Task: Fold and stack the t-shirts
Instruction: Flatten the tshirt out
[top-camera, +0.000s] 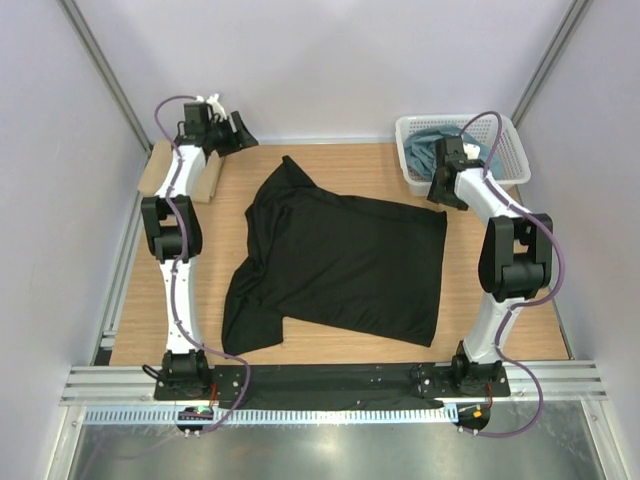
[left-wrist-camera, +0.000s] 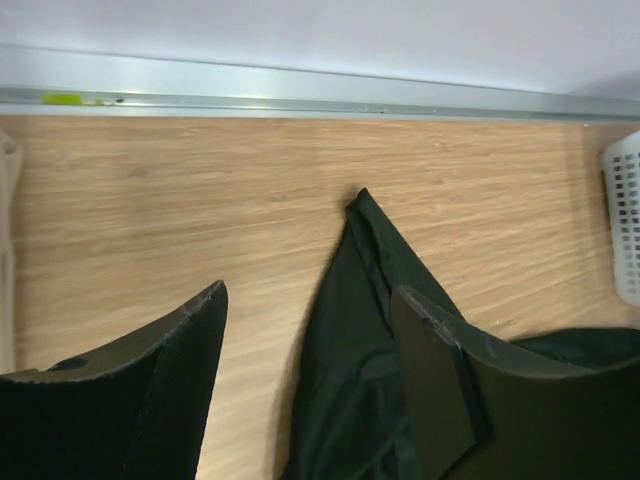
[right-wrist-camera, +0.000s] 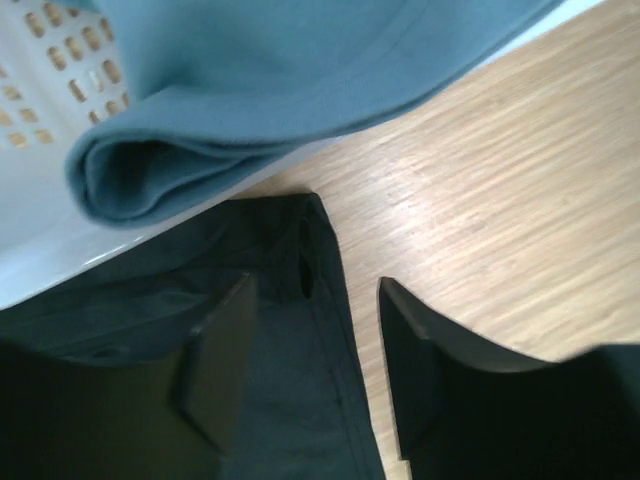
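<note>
Checking the blind spots first: the black t-shirt (top-camera: 345, 265) is nearly all in sight from the top camera, but its near-left sleeve is rumpled over itself and I cannot read how it is layered. The shirt lies flat in the middle of the table (top-camera: 330, 160), long axis running left to right and a little skewed. Neck and both sleeves point toward the left arm's side, one sleeve tip to the far left, and the straight hem is on the right. A tan-beige shirt (top-camera: 158, 170) sits at the far-left edge, largely covered by the left arm, so its fold is unclear. Blue-grey cloth (top-camera: 432, 148) is heaped in the white basket (top-camera: 505, 158) at the far-right corner. I cannot count shirts there, and the right arm crosses it. On the right wrist camera a roll of that cloth (right-wrist-camera: 300, 80) hangs over the basket wall (right-wrist-camera: 40, 60). The right gripper (right-wrist-camera: 315, 283) has jaws spread and nothing between them, over the hem's far corner (right-wrist-camera: 290, 240). Contact I cannot judge. The left gripper (left-wrist-camera: 308, 292) is likewise spread and empty, to the left of the far sleeve (left-wrist-camera: 350, 330).
</note>
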